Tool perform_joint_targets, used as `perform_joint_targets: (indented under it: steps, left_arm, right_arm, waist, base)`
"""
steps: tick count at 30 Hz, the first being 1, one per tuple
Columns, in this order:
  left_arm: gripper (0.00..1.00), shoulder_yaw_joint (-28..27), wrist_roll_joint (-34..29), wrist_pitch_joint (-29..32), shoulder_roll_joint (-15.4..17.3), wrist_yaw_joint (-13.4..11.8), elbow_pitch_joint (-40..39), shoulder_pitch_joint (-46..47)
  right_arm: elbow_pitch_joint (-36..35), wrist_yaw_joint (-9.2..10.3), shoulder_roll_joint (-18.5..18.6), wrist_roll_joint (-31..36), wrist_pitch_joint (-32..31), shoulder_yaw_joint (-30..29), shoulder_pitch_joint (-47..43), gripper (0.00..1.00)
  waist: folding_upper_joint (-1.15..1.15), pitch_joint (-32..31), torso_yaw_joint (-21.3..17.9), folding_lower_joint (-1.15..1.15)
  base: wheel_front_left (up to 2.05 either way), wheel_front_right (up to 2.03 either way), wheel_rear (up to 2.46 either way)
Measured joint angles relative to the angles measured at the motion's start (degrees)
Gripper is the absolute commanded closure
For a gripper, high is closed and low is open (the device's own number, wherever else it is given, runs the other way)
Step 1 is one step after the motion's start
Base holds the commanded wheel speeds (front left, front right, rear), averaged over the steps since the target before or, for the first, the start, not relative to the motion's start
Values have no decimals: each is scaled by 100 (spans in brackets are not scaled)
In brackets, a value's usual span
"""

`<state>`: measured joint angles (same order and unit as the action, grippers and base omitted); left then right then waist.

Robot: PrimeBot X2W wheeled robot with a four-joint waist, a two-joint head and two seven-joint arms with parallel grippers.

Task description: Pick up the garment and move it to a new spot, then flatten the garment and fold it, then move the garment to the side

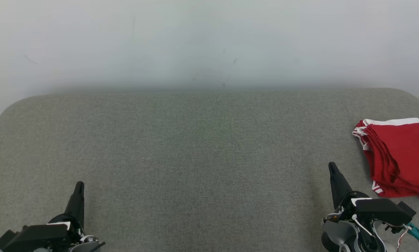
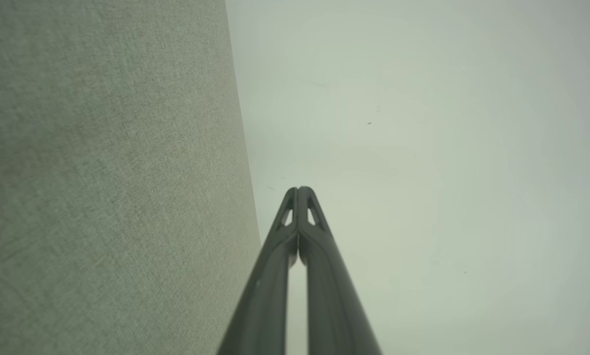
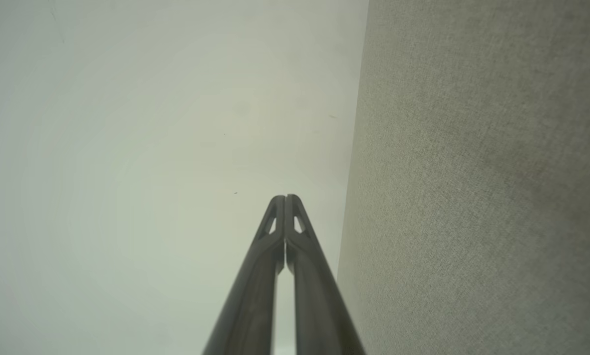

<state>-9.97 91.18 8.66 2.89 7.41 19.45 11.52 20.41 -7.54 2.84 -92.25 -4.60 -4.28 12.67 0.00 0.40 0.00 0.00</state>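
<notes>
The garment [image 1: 400, 157] is red with white trim. It lies folded in a stack at the right edge of the grey fabric surface [image 1: 202, 157]. My right gripper [image 1: 332, 167] is shut with nothing in it, its tips a little left of and below the garment, not touching it. At the lower left my left gripper [image 1: 79, 185] is shut and holds nothing, far from the garment. In the left wrist view my left gripper [image 2: 299, 190] has its tips pressed together. In the right wrist view my right gripper [image 3: 285, 198] is likewise closed tip to tip.
A pale wall [image 1: 209, 42] rises behind the grey surface, whose back corners are rounded. The wall [image 2: 423, 148] and the grey surface [image 2: 102, 172] show in the left wrist view. The right wrist view has the same wall [image 3: 152, 148] and grey surface [image 3: 482, 197].
</notes>
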Motion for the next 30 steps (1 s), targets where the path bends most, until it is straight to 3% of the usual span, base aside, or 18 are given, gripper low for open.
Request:
perform_joint_targets:
  steps: [30]
  left_arm:
    - [100, 0, 0, 0, 0, 0, 0, 2]
  right_arm:
    - [-3, 0, 0, 0, 0, 1, 0, 100]
  waist:
    - [0, 0, 0, 0]
  base:
    - [0, 0, 0]
